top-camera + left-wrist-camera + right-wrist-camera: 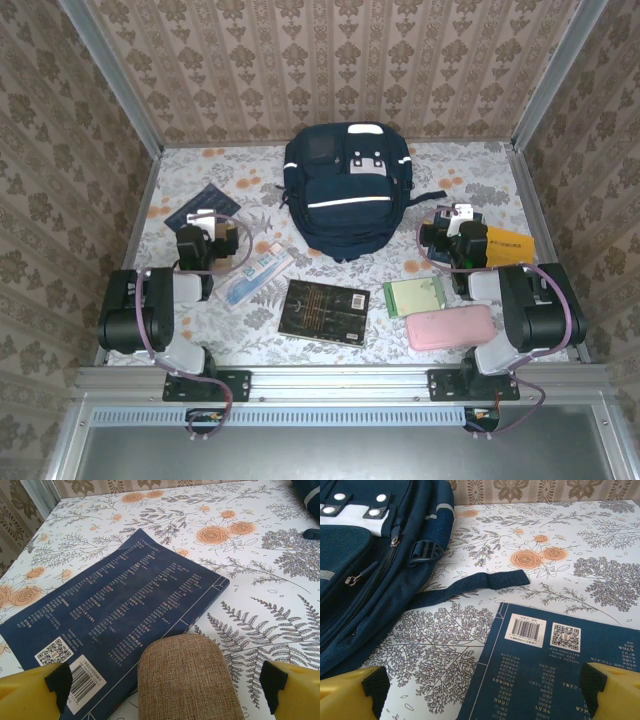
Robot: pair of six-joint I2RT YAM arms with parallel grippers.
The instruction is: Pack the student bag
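While both arms were folded at the lower corners of the top view, the flowered table (480,180) carried the student bag (345,190) at upper centre. It lay flat with its white stripe facing up, apart from both grippers. The left arm (150,310) was bent back on its elbow at lower left, wrist pointing up-frame. The left gripper (166,685) hung low, jaws spread wide, over the near corner of a navy book (115,615) and a rounded burlap-covered thing (190,680). The right arm (525,310) mirrored it at lower right. The right gripper (484,687), jaws equally wide and holding nothing, hovered above a dark blue book (555,675), with the bag's loose strap (470,587) beyond. A black book (323,311), a pink pencil case (450,327) and a green pad (414,295) lay between the arms.
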